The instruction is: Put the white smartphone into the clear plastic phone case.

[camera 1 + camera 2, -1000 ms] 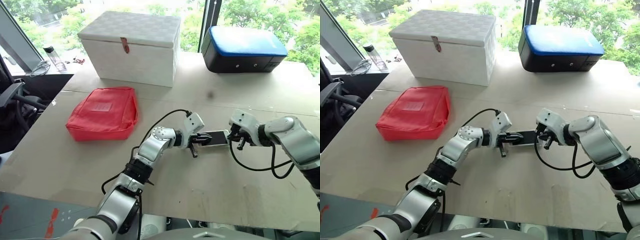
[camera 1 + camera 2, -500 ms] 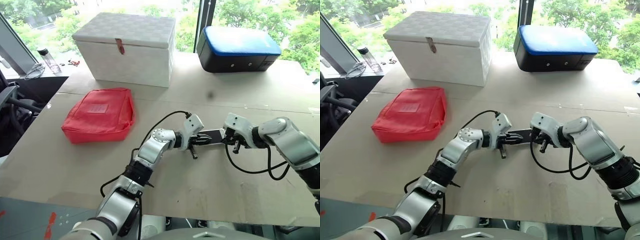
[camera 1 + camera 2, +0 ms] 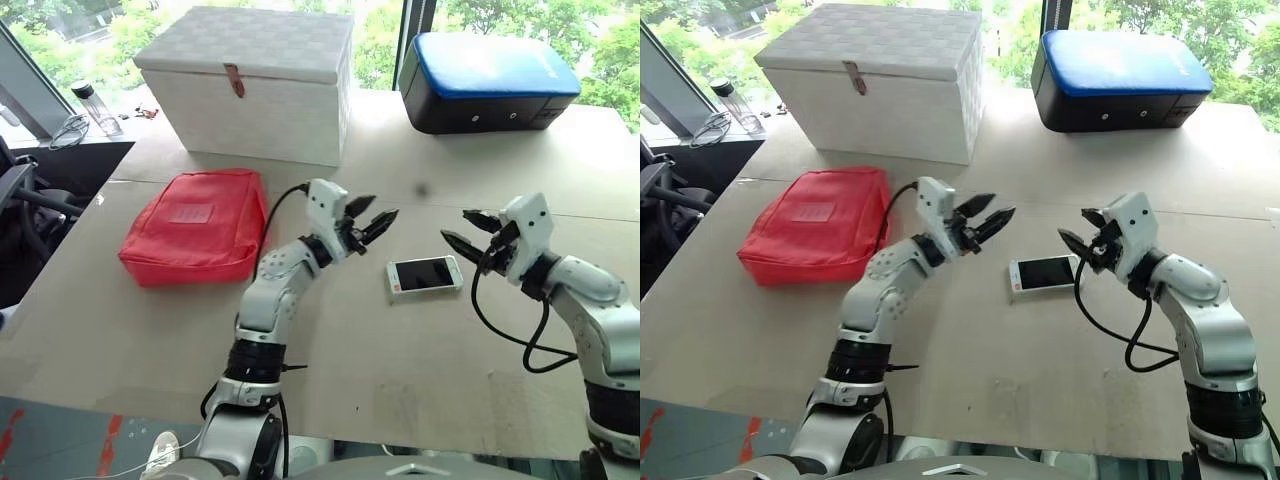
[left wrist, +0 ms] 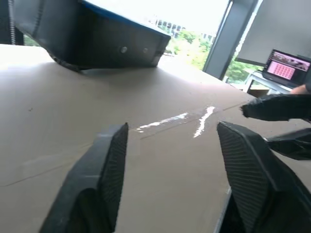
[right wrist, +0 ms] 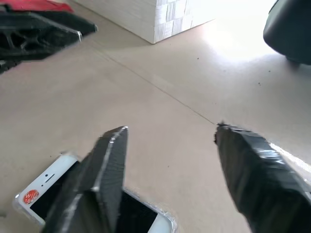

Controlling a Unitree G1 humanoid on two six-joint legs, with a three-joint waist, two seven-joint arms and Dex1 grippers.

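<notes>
Both grippers up off the table, jaws apart — phone lying flat between them.

I see my left gripper point(image 3: 372, 219) raised over the table point(image 3: 420, 370), fingers spread and holding nothing, pointing right toward my right gripper point(image 3: 468, 227), whose fingers are also spread and empty. The white smartphone point(image 3: 425, 275) lies screen-up on the table below and between the two, a little nearer the right one, touched by neither. At its corner in the right wrist view I catch a thin glint of clear plastic phone case point(image 5: 166, 223) around the frame — I can't tell how fully it is seated. To the left sits a red pouch point(image 3: 198, 226); at the far side stand a white box point(image 3: 250, 82) and a blue-topped black case point(image 3: 487, 82).
</notes>
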